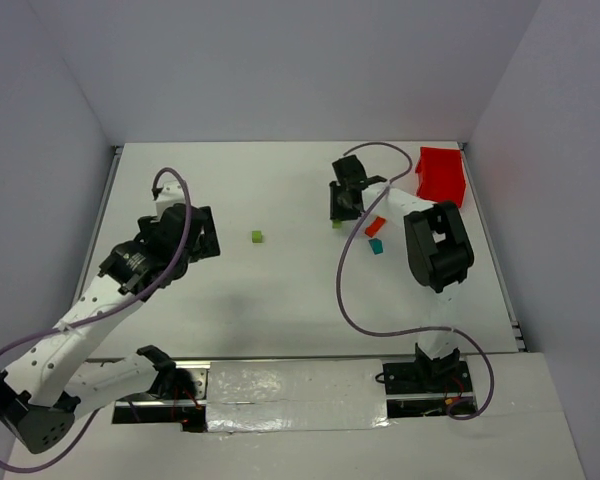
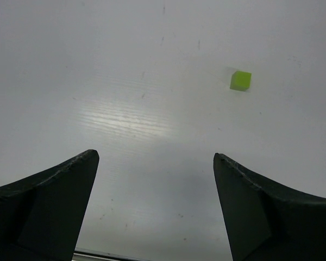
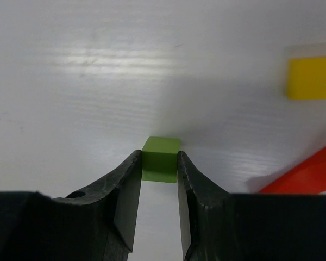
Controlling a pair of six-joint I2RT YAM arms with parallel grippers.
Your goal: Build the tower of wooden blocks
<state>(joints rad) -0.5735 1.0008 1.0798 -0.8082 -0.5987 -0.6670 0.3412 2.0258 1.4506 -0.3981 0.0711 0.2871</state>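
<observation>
Green cube (image 3: 161,166) clamped between right gripper (image 3: 159,155) fingers, left of red bin (image 1: 441,175). Red piece (image 1: 375,227), teal wedge (image 1: 377,246) also left of bin, seemingly unstacked. Step: pick-up. Next: lift, place squarely on base block. Left gripper (image 2: 155,157) fingers wide apart.

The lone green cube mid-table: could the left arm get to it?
Probably yes. The green cube lies ahead of the left arm, its jaws wide open, with only bare table between.

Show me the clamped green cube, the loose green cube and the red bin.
clamped green cube (image 3: 161,163), right wrist view, near face.
loose green cube (image 1: 257,237), top view, top face.
red bin (image 1: 445,190), top view, near wall.
</observation>
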